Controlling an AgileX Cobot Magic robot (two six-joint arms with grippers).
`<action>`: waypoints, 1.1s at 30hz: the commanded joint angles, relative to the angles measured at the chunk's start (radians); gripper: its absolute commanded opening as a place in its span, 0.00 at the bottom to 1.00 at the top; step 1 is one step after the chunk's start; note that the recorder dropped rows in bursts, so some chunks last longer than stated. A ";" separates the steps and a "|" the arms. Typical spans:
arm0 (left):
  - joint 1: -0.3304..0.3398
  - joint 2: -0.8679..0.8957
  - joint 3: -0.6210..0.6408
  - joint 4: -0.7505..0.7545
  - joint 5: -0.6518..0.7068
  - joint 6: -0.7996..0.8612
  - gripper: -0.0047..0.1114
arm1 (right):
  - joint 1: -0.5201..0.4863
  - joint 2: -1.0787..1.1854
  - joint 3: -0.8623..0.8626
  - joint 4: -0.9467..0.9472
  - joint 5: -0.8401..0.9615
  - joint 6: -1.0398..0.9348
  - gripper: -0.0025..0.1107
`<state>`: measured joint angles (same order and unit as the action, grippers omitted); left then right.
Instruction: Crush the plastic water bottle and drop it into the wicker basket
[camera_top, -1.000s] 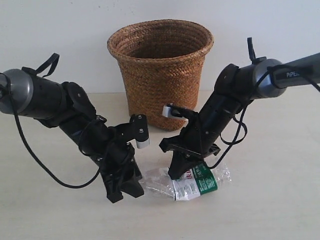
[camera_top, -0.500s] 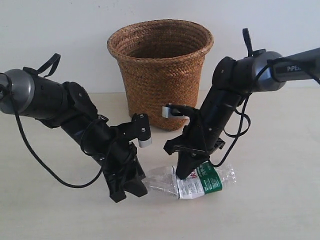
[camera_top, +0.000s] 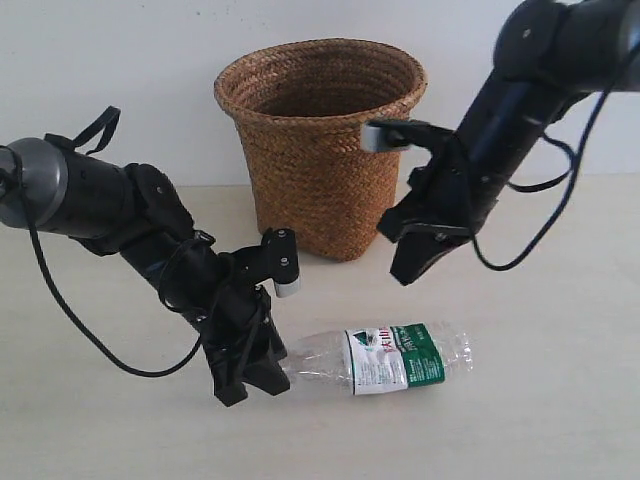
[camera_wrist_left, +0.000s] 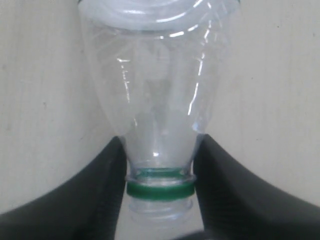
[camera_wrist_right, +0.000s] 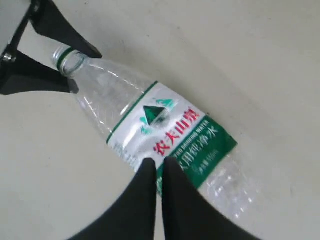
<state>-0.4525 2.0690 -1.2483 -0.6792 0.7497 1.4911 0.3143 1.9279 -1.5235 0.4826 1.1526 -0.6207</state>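
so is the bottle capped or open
Open, no cap: the plastic water bottle ends in bare threads and an open mouth beyond its green neck ring. The left pincer is shut on that neck.

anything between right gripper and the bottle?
Nothing. Exterior view shows only air between the right gripper and the plastic water bottle below.

There is one plastic water bottle, one wicker basket and one tabletop. There are two end effectors: the left end effector and the right end effector.
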 joint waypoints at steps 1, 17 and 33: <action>-0.001 -0.004 0.003 0.011 0.008 0.004 0.08 | -0.098 -0.073 0.119 0.092 -0.023 -0.085 0.02; -0.001 -0.197 -0.002 -0.004 0.111 0.011 0.08 | -0.423 -0.085 0.493 0.182 -0.497 -0.262 0.02; 0.042 -0.224 -0.430 0.150 -0.428 -0.279 0.13 | -0.374 -0.085 0.495 0.424 -0.397 -0.539 0.02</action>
<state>-0.4290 1.8307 -1.6552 -0.5497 0.5916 1.2787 -0.0591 1.8528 -1.0284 0.8897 0.7531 -1.1478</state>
